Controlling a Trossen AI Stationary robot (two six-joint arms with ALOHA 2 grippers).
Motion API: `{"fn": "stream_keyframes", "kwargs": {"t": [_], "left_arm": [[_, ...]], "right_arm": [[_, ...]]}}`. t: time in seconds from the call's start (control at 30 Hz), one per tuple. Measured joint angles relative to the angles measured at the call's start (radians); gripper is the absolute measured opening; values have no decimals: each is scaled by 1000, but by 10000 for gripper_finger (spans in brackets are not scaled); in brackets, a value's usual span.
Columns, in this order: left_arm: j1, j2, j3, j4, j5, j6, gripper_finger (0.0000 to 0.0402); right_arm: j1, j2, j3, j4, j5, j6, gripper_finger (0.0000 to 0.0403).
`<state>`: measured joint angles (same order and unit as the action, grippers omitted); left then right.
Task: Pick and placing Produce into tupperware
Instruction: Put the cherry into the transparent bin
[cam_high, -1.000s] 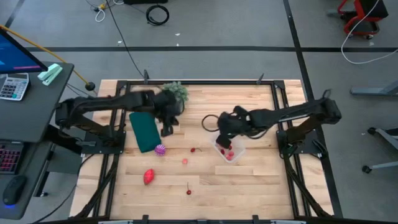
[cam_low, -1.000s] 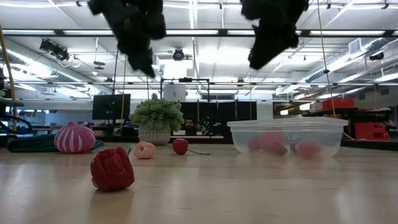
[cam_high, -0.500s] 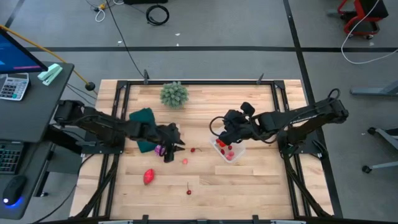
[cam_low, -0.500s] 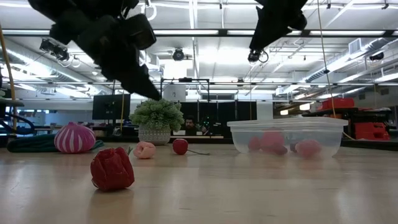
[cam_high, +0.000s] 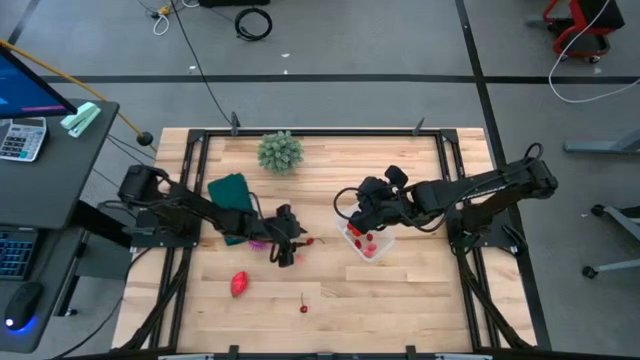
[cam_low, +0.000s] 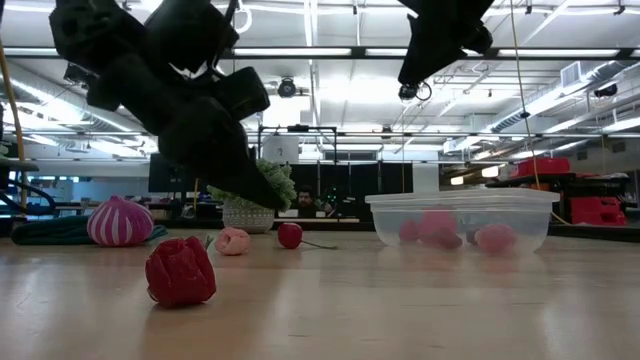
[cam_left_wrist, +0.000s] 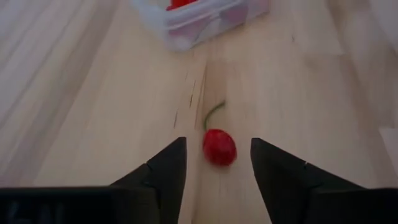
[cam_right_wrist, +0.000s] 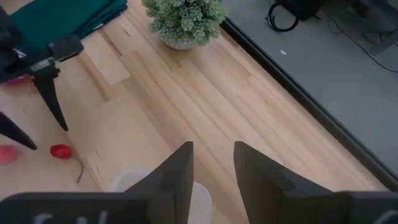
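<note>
My left gripper (cam_left_wrist: 217, 140) is open, low over the table's middle (cam_high: 288, 252). A red cherry (cam_left_wrist: 219, 147) with a green stem lies on the wood between its fingertips, which do not touch it. My right gripper (cam_right_wrist: 213, 155) is open with nothing between its fingers. It hangs over the far left rim of the clear tupperware (cam_high: 368, 243), which holds red and pink pieces (cam_low: 437, 226). Loose on the table are a red strawberry (cam_high: 239, 284), a purple-pink striped ball (cam_low: 120, 221), a pink berry (cam_low: 232, 240) and a small cherry (cam_high: 303, 307).
A spiky green plant (cam_high: 280, 152) in a pot stands at the far edge. A dark green folded cloth (cam_high: 230, 200) lies under the left arm. A dark metal frame (cam_high: 450, 160) borders the table. Bare wood (cam_high: 400, 300) lies near the front right.
My left gripper has swung from beside the plant and cloth toward the near edge and the table's middle. It has come down low over the cherry. My right gripper has risen a little above the tupperware. The produce has not moved.
</note>
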<state>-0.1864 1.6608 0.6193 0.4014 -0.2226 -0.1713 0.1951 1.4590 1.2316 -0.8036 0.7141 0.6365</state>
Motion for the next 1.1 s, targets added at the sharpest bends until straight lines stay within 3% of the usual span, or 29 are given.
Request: {"fn": "stream_keyframes", "kwargs": {"t": [0.43,1.1], "left_arm": [[0,108,0,83,-23,-27,193],[0,114,0,110,-47,-54,189]], "right_arm": [[0,0,0,0,-1,16,123],[0,0,0,0,-1,-2,123]]}}
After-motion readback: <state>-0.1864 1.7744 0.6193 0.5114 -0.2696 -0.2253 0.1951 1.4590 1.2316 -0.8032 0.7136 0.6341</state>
